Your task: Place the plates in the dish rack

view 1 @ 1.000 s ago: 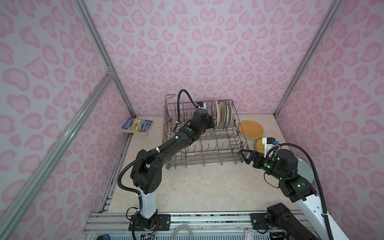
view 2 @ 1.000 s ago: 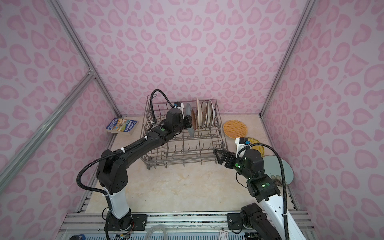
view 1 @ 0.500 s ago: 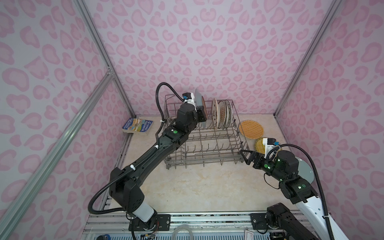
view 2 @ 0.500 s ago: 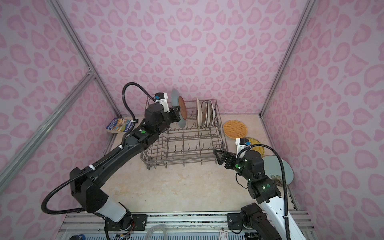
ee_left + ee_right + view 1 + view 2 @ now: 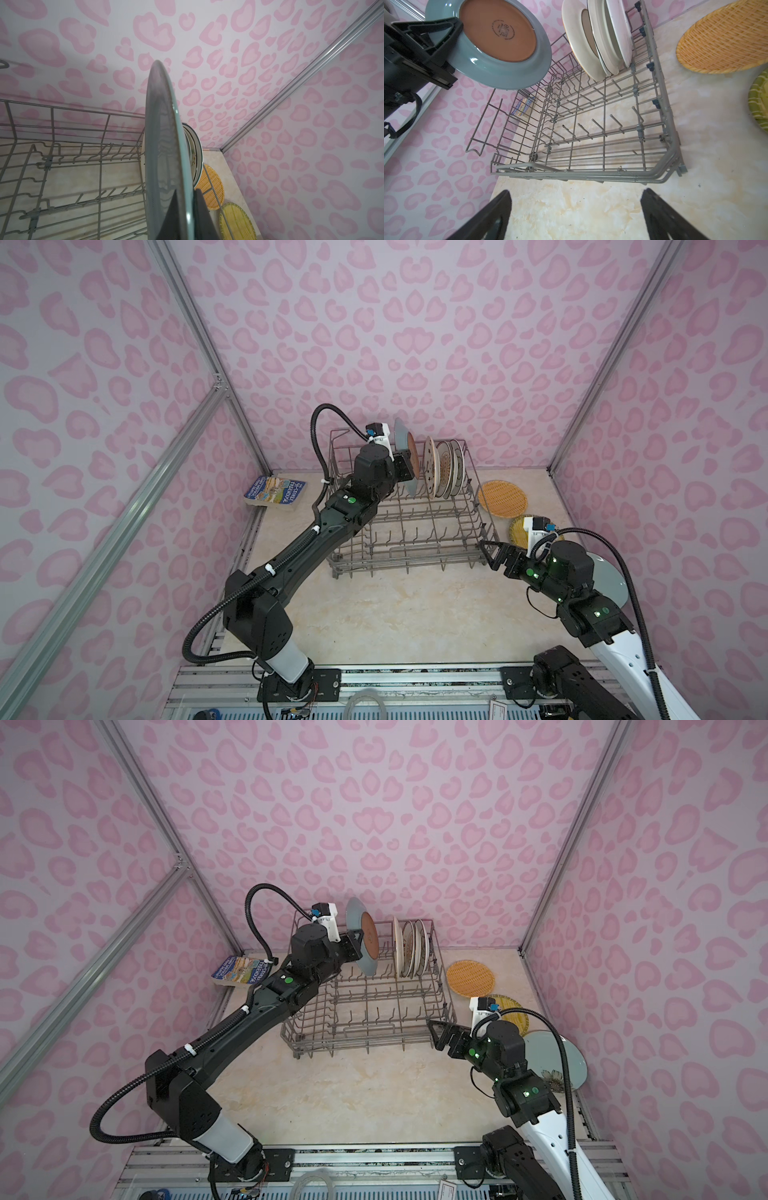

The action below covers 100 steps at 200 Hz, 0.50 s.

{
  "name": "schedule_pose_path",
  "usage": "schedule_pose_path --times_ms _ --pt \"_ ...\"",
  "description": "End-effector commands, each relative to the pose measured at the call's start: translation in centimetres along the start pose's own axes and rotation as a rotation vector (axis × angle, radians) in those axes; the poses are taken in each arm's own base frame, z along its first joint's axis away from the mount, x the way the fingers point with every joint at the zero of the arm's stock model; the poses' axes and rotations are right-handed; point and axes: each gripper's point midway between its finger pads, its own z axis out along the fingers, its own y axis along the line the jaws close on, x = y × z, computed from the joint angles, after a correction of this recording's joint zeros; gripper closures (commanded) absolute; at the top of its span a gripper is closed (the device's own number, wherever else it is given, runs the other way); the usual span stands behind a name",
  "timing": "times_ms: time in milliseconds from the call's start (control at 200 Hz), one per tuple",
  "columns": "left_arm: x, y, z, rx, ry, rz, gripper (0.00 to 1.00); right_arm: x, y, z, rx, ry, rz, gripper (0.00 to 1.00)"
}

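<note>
The L gripper [image 5: 405, 466] has its two black fingers [image 5: 174, 220] pinched tight on the rim of the grey-blue plate [image 5: 401, 438]. The plate stands up on its edge, over the far part of the dish rack [image 5: 415, 565], w/ its brown underside turned to the right. From the L wrist camera the plate [image 5: 162, 145] looks thin, edge-on, going straight out from the fingers. I can't tell if its low edge touches the wires. Just right of it, four plates [image 5: 442, 468] stand in a row btwn the pins at the far right of the rack. There is a small gap btwn them and the held one.

The R gripper [image 5: 492, 554] has its fingers [image 5: 492, 218] spread wide w/ nothing btwn them. It hangs just by the near right corner of the rack [image 5: 591, 174], well above the table [image 5: 395, 614].

More plates lie flat on the table, right of the rack. The orange woven plate [image 5: 502, 497] is just beside the rack's far right side. The yellow woven plate [image 5: 517, 529] is a bit nearer, partly hidden by the R gripper's camera. The pale blue-green plate [image 5: 544, 1052] is nearest, partly under the R arm [image 5: 523, 1094].

A blue book [image 5: 275, 493] lies at the far left, apart from the rack.
</note>
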Motion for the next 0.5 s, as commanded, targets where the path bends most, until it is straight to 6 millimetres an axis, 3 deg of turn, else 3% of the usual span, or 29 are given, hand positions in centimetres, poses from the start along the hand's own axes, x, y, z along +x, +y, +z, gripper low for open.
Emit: schedule_pose_path --times_ms 0,495 --pt "-3.0 -2.1 0.8 0.094 -0.114 -0.044 0.96 0.2 -0.4 0.3 0.013 0.001 -0.016 0.03" --pt "-0.2 -1.4 6.7 0.077 -0.054 -0.083 0.96 0.5 -0.9 0.2 0.038 0.014 -0.032 0.03"
